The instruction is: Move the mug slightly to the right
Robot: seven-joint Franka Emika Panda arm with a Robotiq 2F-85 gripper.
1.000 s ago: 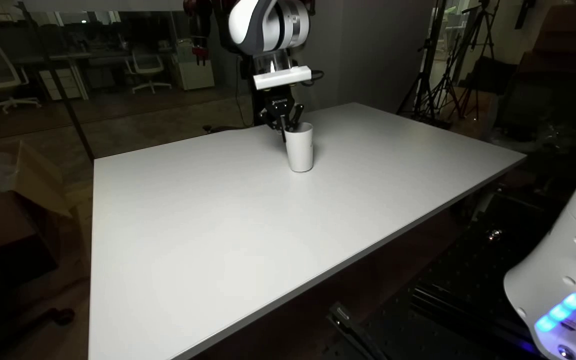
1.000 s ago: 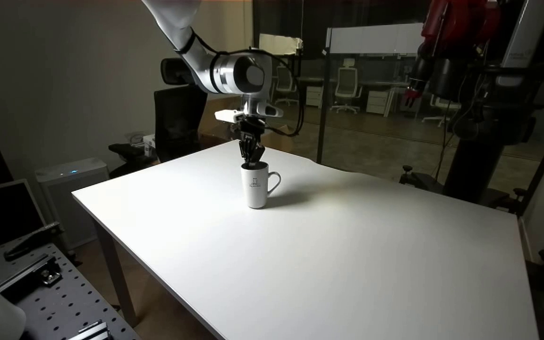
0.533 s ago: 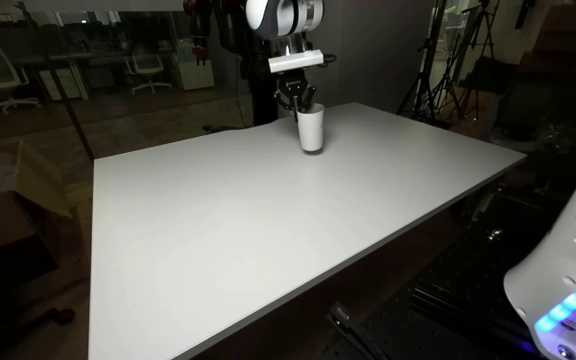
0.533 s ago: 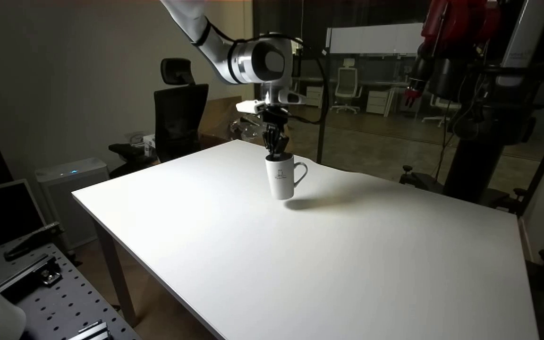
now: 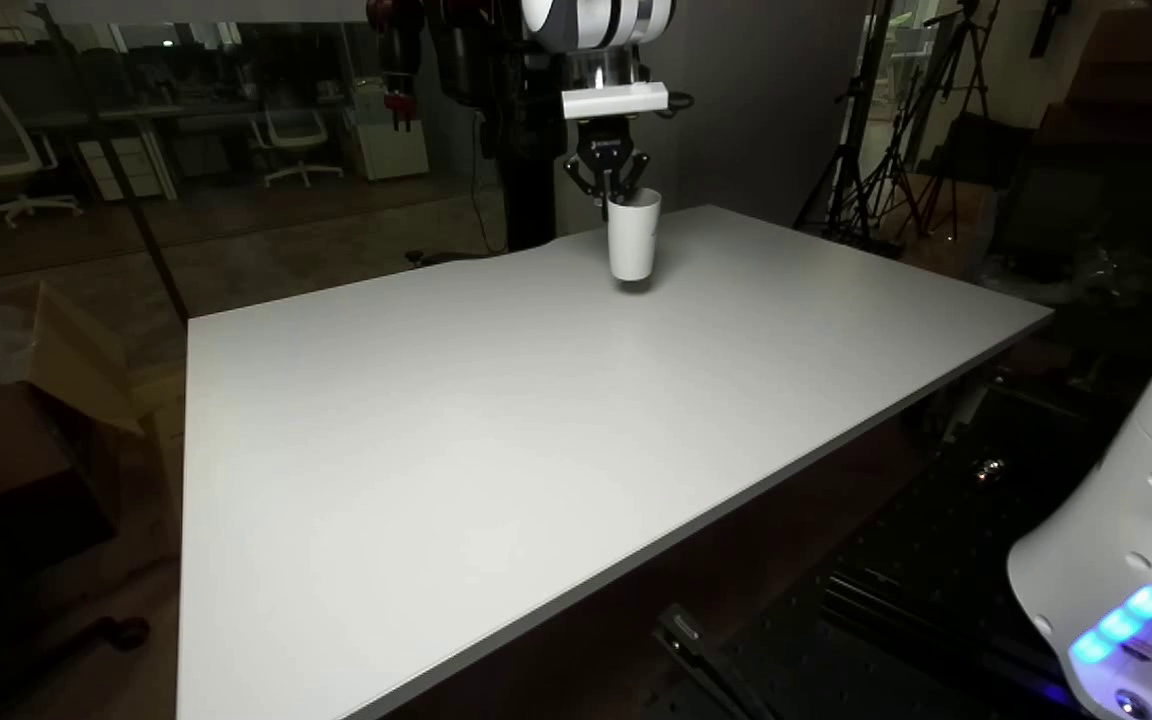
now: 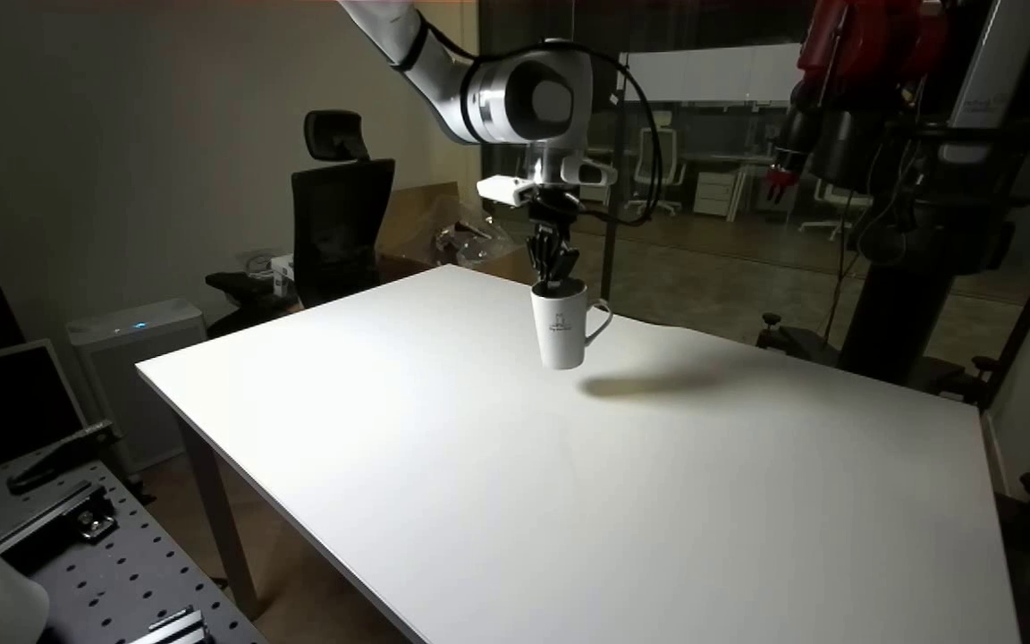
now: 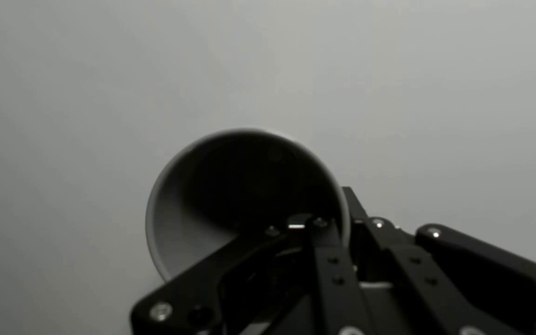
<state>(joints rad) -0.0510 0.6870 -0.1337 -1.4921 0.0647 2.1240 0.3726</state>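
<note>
The white mug (image 5: 633,240) hangs upright above the white table (image 5: 436,450). In an exterior view, the mug (image 6: 560,326) shows a small dark print and its handle on the right, with its shadow apart from its base. My gripper (image 5: 613,203), also in an exterior view (image 6: 553,279), points down at the mug's rim. In the wrist view, the gripper (image 7: 344,216) has one finger inside the mug (image 7: 177,232) and one outside, shut on the wall at the right of the rim. The handle is hidden in the wrist view.
The table's far edge lies a little behind the mug. A red and black robot (image 6: 864,116) stands beyond the table. An office chair (image 6: 341,215) and cardboard boxes (image 6: 426,224) are behind it. A perforated metal bench (image 6: 122,572) stands at the near side.
The mug stood on the table one second ago. My gripper has lifted it and carried it up and to the right in both exterior views, with its shadow now apart from its base.
</note>
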